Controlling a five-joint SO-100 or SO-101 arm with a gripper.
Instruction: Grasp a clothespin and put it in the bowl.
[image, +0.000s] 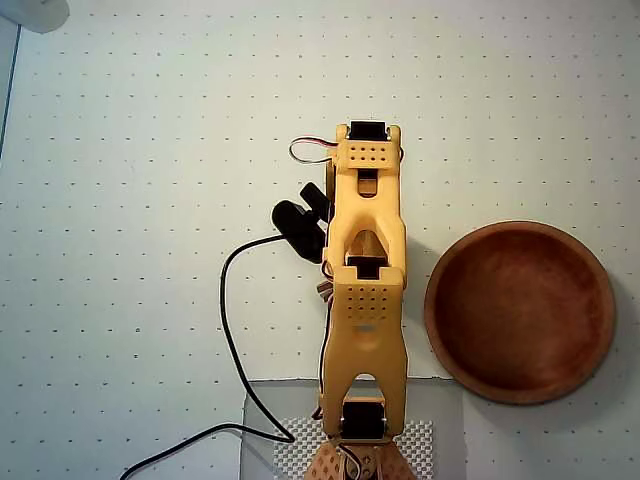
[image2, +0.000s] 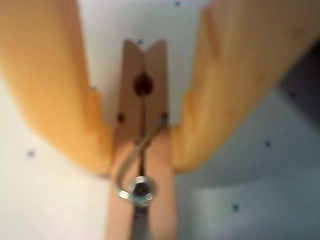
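wrist view shows the clothespin (image2: 142, 150) sitting right between the two orange fingers (image2: 55, 95), which press on its sides about mid-length, so the gripper (image2: 141, 167) is narrowed onto the pin and holding it, or at least pinching it. can't tell from this view whether the pin is lifted or resting on the white dotted table (image2: 250, 200); a shadow falls on the table to the right of the fingers.

the pin's long axis runs across the gripper's pointing direction, straight up-down in the wrist view. notched tip points to the top of the view, wire spring coil (image2: 136, 191) is on the near side of the pinch, and the handle end runs out of the bottom edge. image is blurry, fine detail of the contact is unclear.

overhead view: the pin is mostly hidden under the arm (image: 365, 290), one end showing at the arm's left edge. the arm reaches straight out from its base at the bottom edge toward the top of the picture, links stacked nearly in line, and the gripper tips are hidden under the upper link. the black wrist camera sticks out to the arm's left in this view, with a black cable (image: 232, 350) trailing down-left.

the bowl (image: 590, 300) lies off to the gripper's right in the overhead view and back toward the base, apart from the arm, empty.

judgement: grasp looks made; the coming move is a lift, then a swing right and back over the bowl.
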